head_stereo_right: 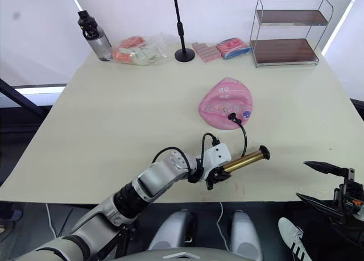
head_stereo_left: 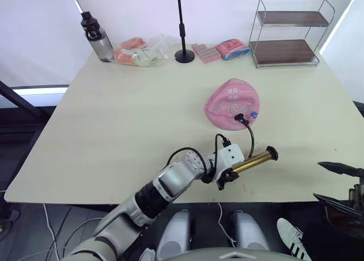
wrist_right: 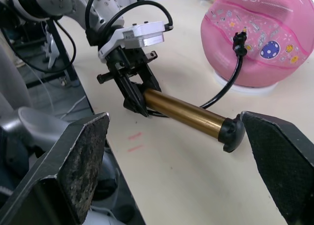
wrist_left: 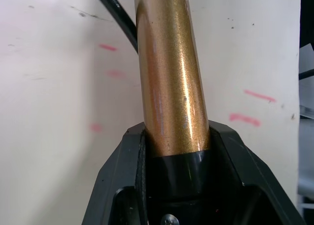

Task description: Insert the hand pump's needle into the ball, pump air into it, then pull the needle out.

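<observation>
A pink ball (head_stereo_left: 232,103) sits right of the table's centre on a white ring (wrist_right: 230,84). The black fitting (head_stereo_left: 239,118) of the needle is pressed against the ball's near side; the pin itself is hidden. A thin black hose (head_stereo_left: 251,137) curves from it back to the hand pump (head_stereo_left: 253,159), a bronze-gold cylinder lying near the front edge with its black end cap (wrist_right: 231,133) pointing right. My left gripper (head_stereo_left: 226,176) is shut on the pump's left end, seen close in the left wrist view (wrist_left: 171,137). My right gripper (head_stereo_right: 325,183) hangs open off the table's front right corner, its fingers (wrist_right: 81,156) apart from the pump.
Along the back edge stand a bottle (head_stereo_left: 96,36), a plastic bag of items (head_stereo_left: 139,52), a black stand pole (head_stereo_left: 182,28), pink packets (head_stereo_left: 219,49) and a wire shelf (head_stereo_left: 290,32). The cream table (head_stereo_left: 114,124) has bare room on its left half.
</observation>
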Robot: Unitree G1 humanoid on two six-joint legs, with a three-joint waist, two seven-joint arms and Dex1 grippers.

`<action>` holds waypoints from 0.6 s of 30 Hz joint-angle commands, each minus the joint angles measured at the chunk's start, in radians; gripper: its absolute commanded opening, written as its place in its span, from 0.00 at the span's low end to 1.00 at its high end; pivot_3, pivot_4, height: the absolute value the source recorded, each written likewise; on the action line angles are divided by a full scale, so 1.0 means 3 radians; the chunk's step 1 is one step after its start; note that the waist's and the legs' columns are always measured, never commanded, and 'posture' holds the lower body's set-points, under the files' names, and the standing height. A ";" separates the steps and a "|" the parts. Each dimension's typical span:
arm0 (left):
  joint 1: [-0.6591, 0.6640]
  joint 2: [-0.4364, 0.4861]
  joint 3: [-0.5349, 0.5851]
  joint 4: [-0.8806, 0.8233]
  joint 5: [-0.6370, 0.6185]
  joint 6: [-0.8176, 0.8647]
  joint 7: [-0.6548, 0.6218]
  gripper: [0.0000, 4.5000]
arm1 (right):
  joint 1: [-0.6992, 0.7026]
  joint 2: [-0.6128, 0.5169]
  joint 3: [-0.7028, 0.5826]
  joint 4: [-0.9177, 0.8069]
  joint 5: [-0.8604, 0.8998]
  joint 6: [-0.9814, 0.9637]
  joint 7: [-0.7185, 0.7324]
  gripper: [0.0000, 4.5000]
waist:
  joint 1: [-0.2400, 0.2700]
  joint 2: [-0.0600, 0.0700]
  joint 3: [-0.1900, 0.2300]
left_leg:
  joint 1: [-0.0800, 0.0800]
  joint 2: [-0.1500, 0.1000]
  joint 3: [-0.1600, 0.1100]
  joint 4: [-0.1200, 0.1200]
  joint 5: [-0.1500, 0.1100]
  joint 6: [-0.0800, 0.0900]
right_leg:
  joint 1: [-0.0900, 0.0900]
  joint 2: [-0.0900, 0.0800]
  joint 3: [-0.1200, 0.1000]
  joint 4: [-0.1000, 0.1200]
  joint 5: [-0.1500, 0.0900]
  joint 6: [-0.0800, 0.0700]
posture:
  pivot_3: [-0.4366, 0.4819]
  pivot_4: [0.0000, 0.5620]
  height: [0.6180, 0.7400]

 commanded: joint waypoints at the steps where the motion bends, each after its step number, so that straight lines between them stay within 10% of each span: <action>1: 0.0046 0.0015 0.0221 -0.0053 -0.0039 -0.0376 -0.0144 0.26 | -0.0002 0.0120 0.0005 -0.0280 0.0151 0.0171 -0.0266 1.00 | 0.0000 0.0000 0.0000 | 0.0000 0.0000 0.0001 0.0000 0.0000 0.0000 | -0.0001 -0.0001 0.0001 0.0000 0.0000 0.0000 | 0.48 0.27 1.00; 18: 0.0567 0.0042 0.1008 0.0142 -0.0304 -0.2045 -0.0684 0.26 | -0.0640 0.0696 0.0300 -0.1504 0.1106 0.1793 -0.3145 1.00 | 0.0003 0.0001 -0.0001 | -0.0013 0.0005 0.0012 0.0001 0.0000 0.0000 | -0.0023 0.0000 0.0012 0.0013 0.0001 -0.0001 | 0.48 0.27 1.00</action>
